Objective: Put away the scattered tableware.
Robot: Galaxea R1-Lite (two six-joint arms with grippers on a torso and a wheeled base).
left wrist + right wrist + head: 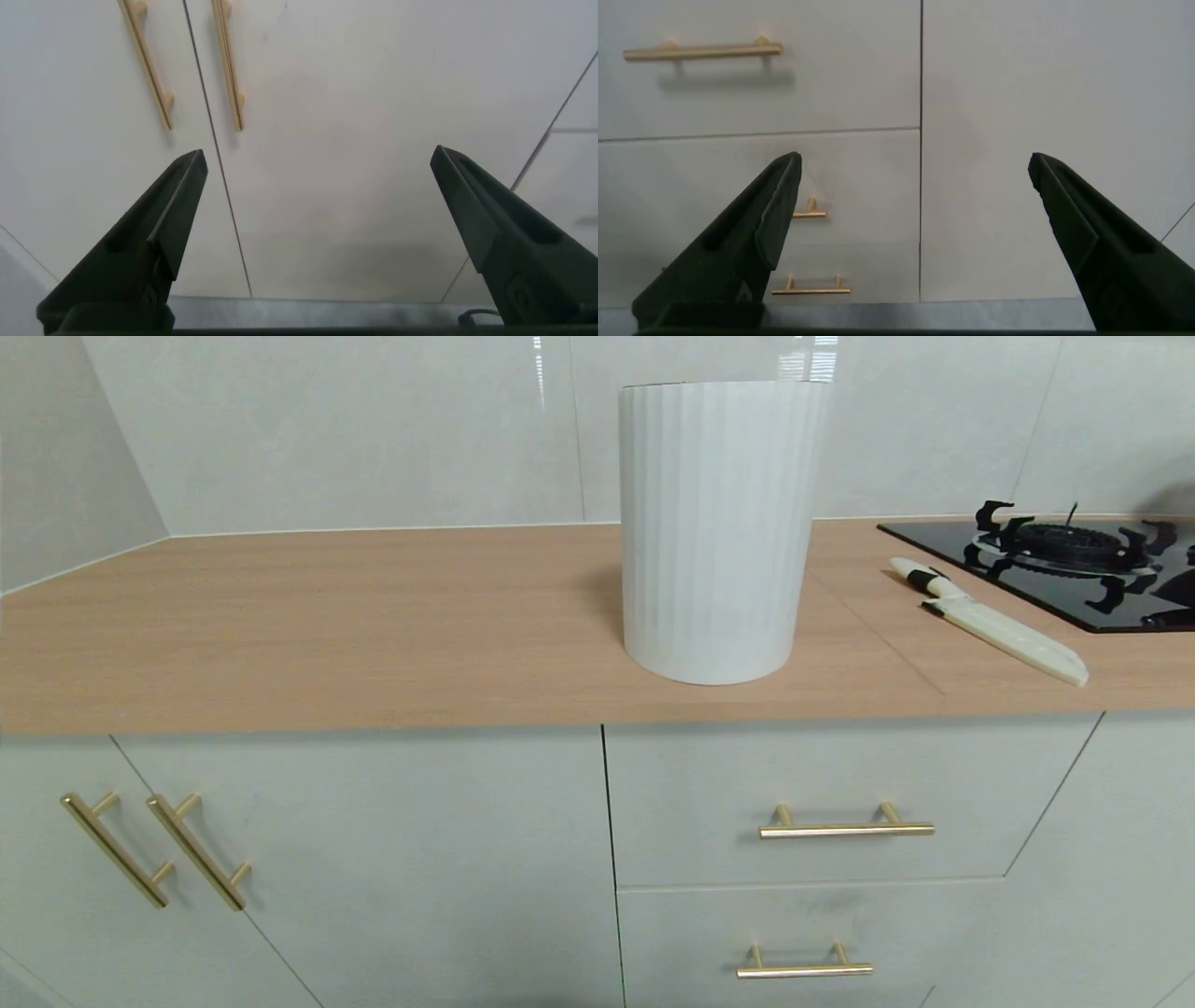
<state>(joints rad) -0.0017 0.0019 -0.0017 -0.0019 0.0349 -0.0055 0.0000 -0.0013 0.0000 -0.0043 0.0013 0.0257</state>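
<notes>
One knife, one white container (both on the countertop); left gripper and right gripper, spread wide, face cabinet fronts below.

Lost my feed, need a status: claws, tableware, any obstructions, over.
Left claw, right claw open, empty, at the cabinet fronts. Knife flat on countertop beside gas hob, untouched. White ribbed container upright to its left. Nothing between them.
</notes>
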